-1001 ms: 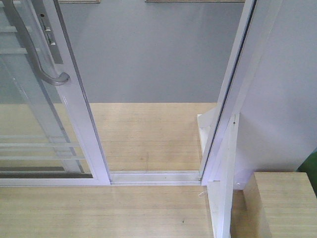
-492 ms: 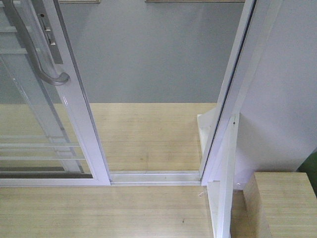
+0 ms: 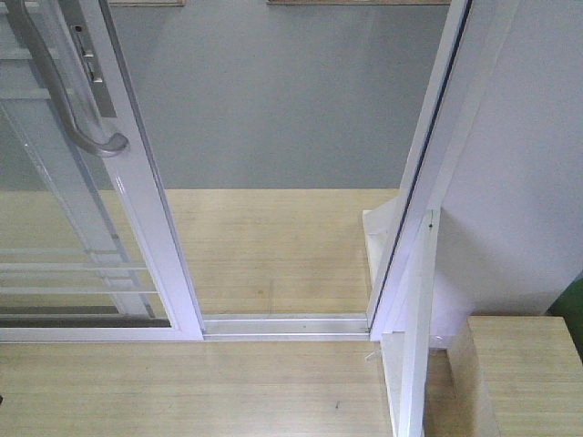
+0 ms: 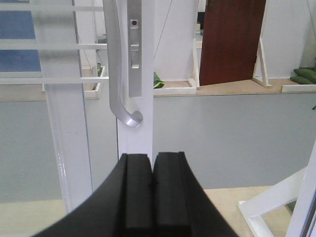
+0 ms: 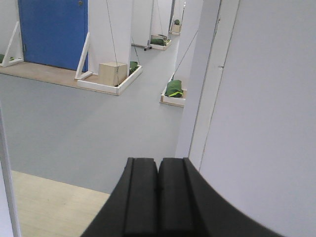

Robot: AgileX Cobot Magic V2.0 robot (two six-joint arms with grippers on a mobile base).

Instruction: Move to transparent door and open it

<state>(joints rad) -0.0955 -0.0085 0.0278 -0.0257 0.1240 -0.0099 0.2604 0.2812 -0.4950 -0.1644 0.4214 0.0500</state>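
The transparent door (image 3: 82, 228) fills the left of the front view, its white stile running from the top edge down to the floor track (image 3: 282, 325) at lower centre, with the curved silver handle (image 3: 68, 100) in the upper left corner. An open gap separates this stile from the white door jamb (image 3: 428, 164) on the right, and grey floor shows beyond it. In the left wrist view the handle's hooked end (image 4: 129, 117) sits just above centre, directly over the left gripper (image 4: 152, 185), whose black pads are pressed together on nothing (apart from the handle). The right gripper (image 5: 158, 190) is likewise closed and empty at the bottom centre, facing the white wall (image 5: 266, 113) on the right
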